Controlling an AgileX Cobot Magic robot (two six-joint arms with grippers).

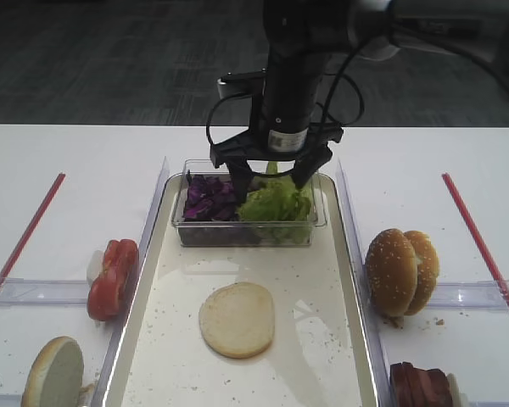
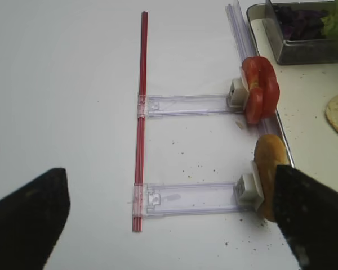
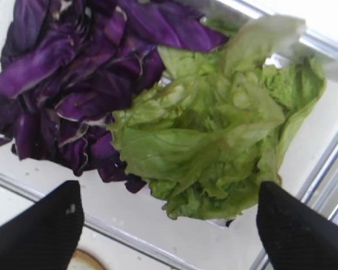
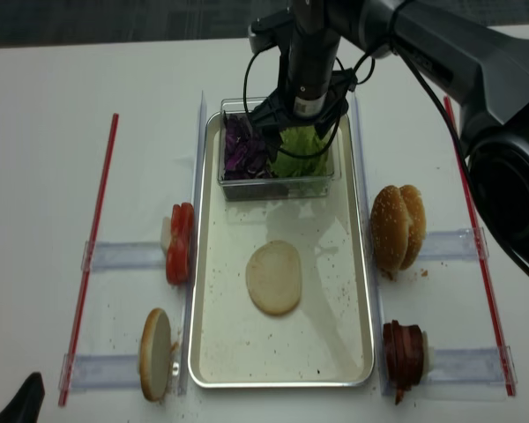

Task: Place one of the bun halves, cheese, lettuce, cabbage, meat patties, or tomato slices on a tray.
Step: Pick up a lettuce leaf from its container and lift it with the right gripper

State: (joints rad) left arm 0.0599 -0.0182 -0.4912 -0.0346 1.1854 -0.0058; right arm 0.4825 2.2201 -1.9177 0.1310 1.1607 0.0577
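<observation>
A flat bun half point(image 1: 237, 319) lies on the metal tray point(image 1: 153, 339). At the tray's far end a clear box point(image 1: 248, 233) holds green lettuce point(image 1: 276, 202) and purple cabbage point(image 1: 209, 197). My right gripper point(image 1: 271, 181) hangs open just above the lettuce point(image 3: 214, 146), one finger on each side, not touching it. Tomato slices point(image 1: 112, 277) and a bun half point(image 1: 54, 373) stand left of the tray. Bun halves point(image 1: 400, 271) and meat patties point(image 1: 421, 386) stand on the right. My left gripper point(image 2: 172, 219) is open over the white table. Cheese is out of view.
Clear plastic holders point(image 2: 186, 105) and red strips point(image 1: 25, 233) lie on both sides of the tray. The lettuce lies between the right gripper's fingers. The black right arm point(image 4: 441, 53) reaches in from the far right.
</observation>
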